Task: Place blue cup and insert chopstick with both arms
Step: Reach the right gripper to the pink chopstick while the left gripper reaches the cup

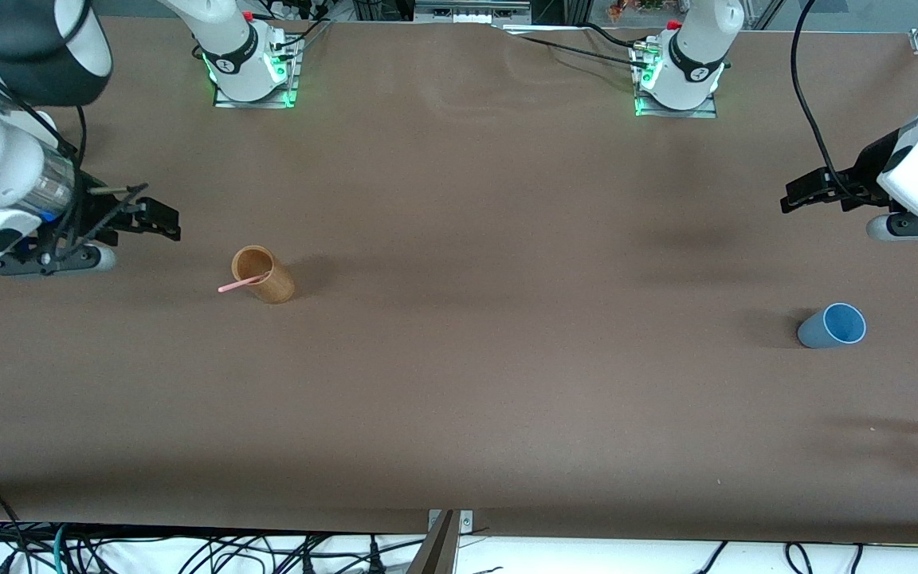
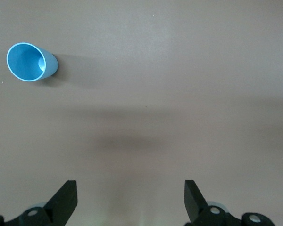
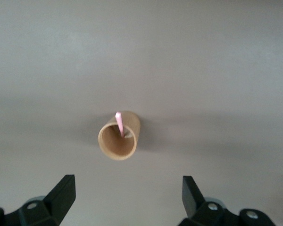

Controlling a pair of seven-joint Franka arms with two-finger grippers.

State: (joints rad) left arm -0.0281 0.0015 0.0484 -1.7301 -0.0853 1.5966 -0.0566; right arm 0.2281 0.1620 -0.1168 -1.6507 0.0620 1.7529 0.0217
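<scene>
Left end effector (image 2: pixel 129 202) spread wide, holding nothing, touching nothing, up in the air over bare brown tabletop (image 1: pixel 459 383) at the left arm's end. Right end effector (image 3: pixel 127 200) likewise spread wide and empty, hovering over the tabletop at the right arm's end, with the tan holder (image 3: pixel 119 135) in its wrist view. No readable writing on either cup or holder (only small unreadable marks on the arm bases). Both arms held high at the table's ends, wrists near level, fingers pointing down. Blue cup (image 1: pixel 832 325) standing alone on the tabletop, nearer the front camera than the left end effector. Pink chopstick (image 1: pixel 242 283) leaning in the tan holder, upper end poking past the rim.
</scene>
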